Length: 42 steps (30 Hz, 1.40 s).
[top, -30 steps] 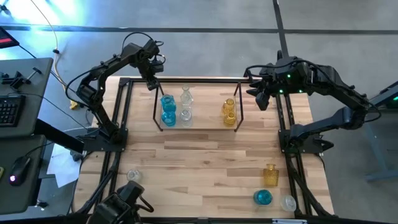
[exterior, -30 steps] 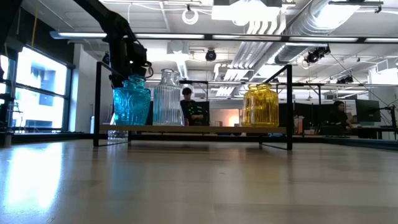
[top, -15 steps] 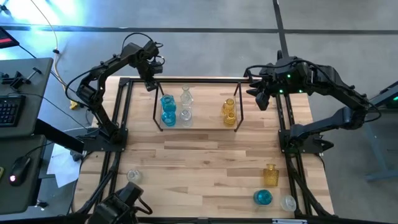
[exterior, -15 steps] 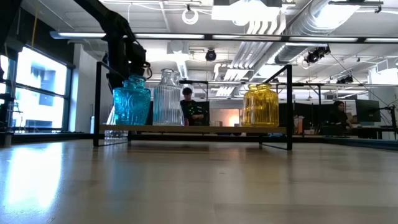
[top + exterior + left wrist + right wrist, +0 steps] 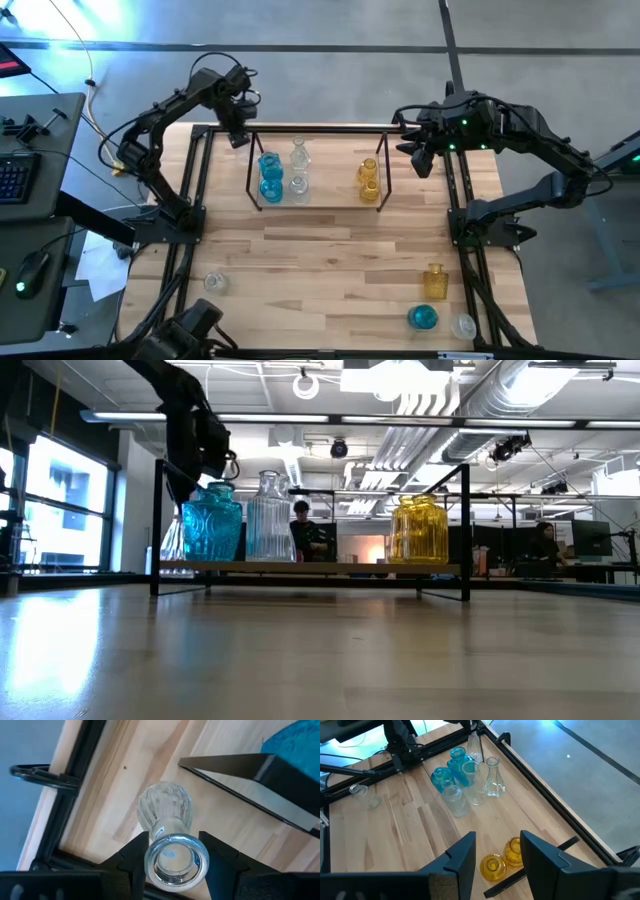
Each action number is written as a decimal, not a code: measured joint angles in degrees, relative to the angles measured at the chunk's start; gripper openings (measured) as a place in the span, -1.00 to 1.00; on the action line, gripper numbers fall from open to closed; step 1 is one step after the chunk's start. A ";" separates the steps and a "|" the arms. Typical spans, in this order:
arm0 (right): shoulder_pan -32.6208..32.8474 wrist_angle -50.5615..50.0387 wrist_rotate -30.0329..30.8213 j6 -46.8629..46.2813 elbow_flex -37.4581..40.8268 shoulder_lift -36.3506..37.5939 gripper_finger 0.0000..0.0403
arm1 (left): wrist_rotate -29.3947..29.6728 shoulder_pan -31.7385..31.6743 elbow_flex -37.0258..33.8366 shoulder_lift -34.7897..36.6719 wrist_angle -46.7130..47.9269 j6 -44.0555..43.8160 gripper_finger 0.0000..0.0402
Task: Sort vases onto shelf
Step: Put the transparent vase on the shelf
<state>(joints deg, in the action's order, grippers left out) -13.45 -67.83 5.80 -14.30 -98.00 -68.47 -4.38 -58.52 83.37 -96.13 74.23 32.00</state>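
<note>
My left gripper (image 5: 238, 137) hangs at the shelf's left end, near the table's far left corner, shut on a clear ribbed vase (image 5: 165, 810). In the low view this vase (image 5: 172, 544) shows just left of the blue one. The shelf (image 5: 332, 178) carries two blue vases (image 5: 270, 176), three clear ones (image 5: 298, 168) and two yellow ones (image 5: 368, 180). My right gripper (image 5: 420, 155) waits high off the shelf's right end, open, with nothing between its fingers. My left gripper pinches the clear vase at its neck, just under the round rim (image 5: 152, 866), one finger (image 5: 131, 859) on each side. The fingers come from above, pointing down. The vase hangs upright below them, its ribbed body clear of the table.
A clear vase (image 5: 213, 283) stands near the table's front left. An amber bottle (image 5: 435, 281), a blue vase (image 5: 422, 317) and a clear one (image 5: 462, 325) stand at the front right. Black frame rails (image 5: 196, 180) edge the table.
My left gripper has risen a little and drifted toward the table's left edge, keeping its hold. The clear vase has come up with it and now shows left of the blue vase, still upright.
</note>
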 joint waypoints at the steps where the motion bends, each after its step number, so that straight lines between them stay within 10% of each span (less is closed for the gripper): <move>1: 0.00 -0.01 0.00 0.23 0.00 0.00 -0.33 | 0.00 0.00 0.00 0.61 -0.03 -0.40 -0.31; 28: 0.02 0.00 -2.45 2.81 0.00 -0.02 -0.33 | 0.92 0.00 0.28 14.16 8.96 -6.99 -0.31; 42: 0.02 1.77 -2.89 4.30 0.00 -0.04 -0.33 | 2.75 0.00 11.90 17.50 12.31 -10.14 -0.31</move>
<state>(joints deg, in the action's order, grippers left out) -13.43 -66.06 2.92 -10.00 -98.00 -68.51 -1.63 -58.52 95.28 -78.63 86.54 21.86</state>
